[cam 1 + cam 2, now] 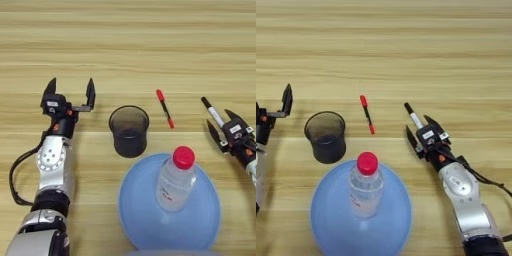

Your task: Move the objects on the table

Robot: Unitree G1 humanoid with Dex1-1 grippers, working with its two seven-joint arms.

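A white-barrelled marker with a black cap (412, 116) lies slanted on the wooden table (125, 40). My right gripper (421, 129) stands open at the marker's near end, one finger on each side of the barrel, and the rest of the marker sticks out beyond the fingertips. To its left, a thin dark pen with a red cap (165, 108) lies alone on the wood, also slanted. Far left, my left gripper (71, 86) is open, fingers pointing away from me, with nothing between them.
A dark translucent cup (129, 131) stands upright between the left gripper and the pen. In front of it, a light blue plate (205, 220) carries an upright clear bottle with a red cap (176, 181).
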